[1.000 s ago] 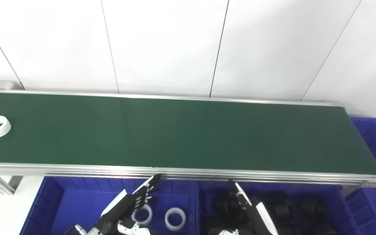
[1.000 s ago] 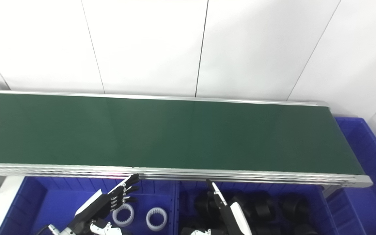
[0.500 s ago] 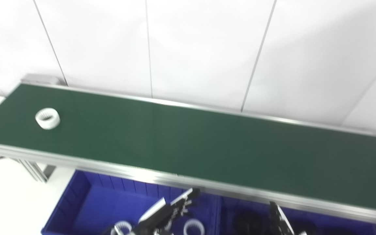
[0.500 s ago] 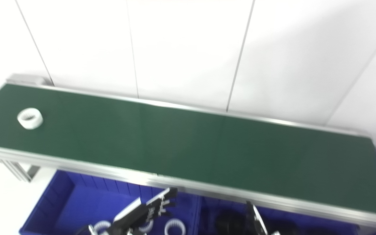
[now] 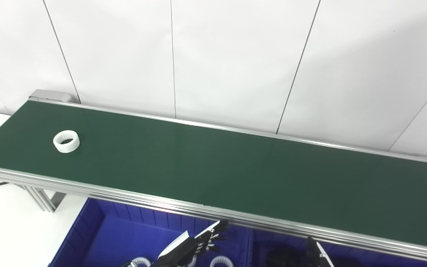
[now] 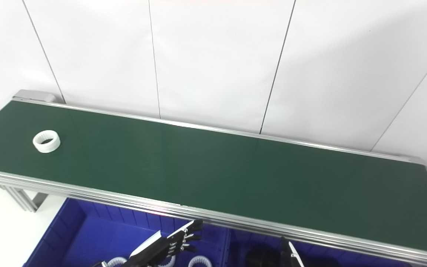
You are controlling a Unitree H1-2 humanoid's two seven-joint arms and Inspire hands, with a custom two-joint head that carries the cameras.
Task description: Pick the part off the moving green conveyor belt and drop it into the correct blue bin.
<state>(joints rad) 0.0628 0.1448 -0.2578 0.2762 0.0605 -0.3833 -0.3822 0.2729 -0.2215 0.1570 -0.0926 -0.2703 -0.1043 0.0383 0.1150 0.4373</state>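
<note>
A white toothed ring lies flat on the green conveyor belt, close to the belt's far left end and roughly midway across its width. Below the belt's near rail sit two blue bins: the left bin holds a few white rings of the same kind, and the right bin holds dark parts that are mostly cut off at the picture's lower edge. The left hand hovers over the left bin just under the rail, fingers spread and straight, holding nothing. Of the right hand only a tip shows above the right bin, so I cannot tell how far open it is or whether it holds anything. The ring is well apart from both hands, so the grasp is not yet begun. The main risk, as I judge it, is timing: a moving belt carries the ring, and a reach aimed at its present spot would close on bare belt or knock the ring askew. A low approach could also catch the fingers on the rail. The ring seems to belong with the white ones in the left bin; dropping it among the dark parts would be a sorting error.
</note>
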